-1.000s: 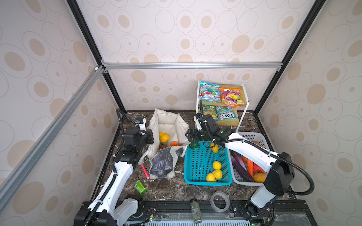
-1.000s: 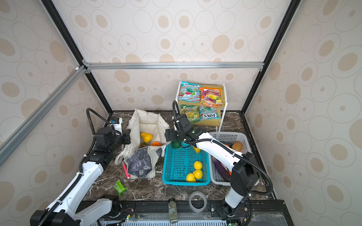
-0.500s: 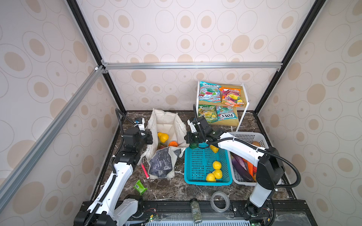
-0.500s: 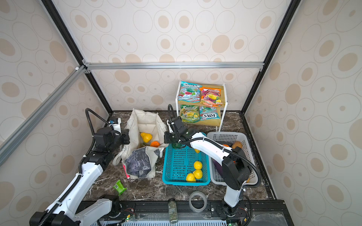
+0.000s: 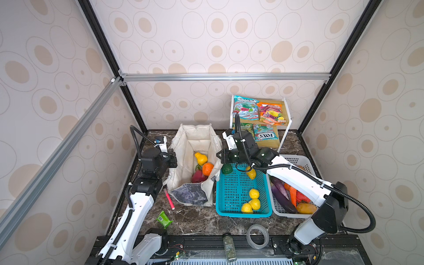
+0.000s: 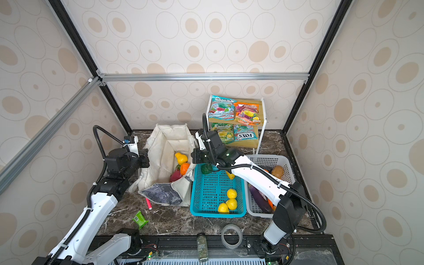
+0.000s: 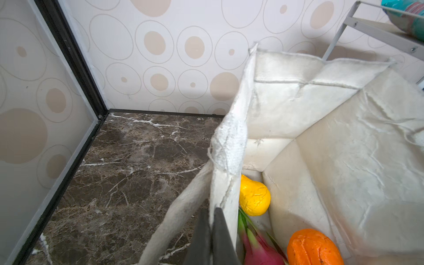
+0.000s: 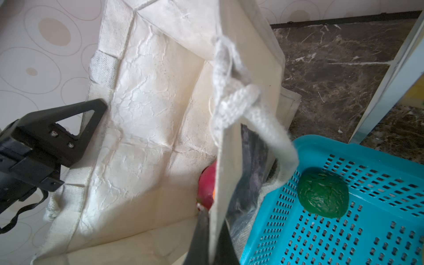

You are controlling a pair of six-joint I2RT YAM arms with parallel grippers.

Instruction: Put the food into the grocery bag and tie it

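Both sides gripped: I had L tool [image 7: 212,210] pinched on bag [image 5: 195,142] rim, R tool [image 8: 212,214] pinched on opp. rim; fruit [image 5: 207,168] inside.

We're looking at a white-framed wooden rack [image 5: 269,144] standing at the back on a dark brown marble top [image 5: 202,220] veined in white. Behind the rack and out to both sides of it rise cream walls [image 5: 206,34] printed with beige ovals. Black posts [image 5: 316,101] climb the corners beside the rack, and a silver rail [image 5: 224,76] crosses above it. The light is soft and even.
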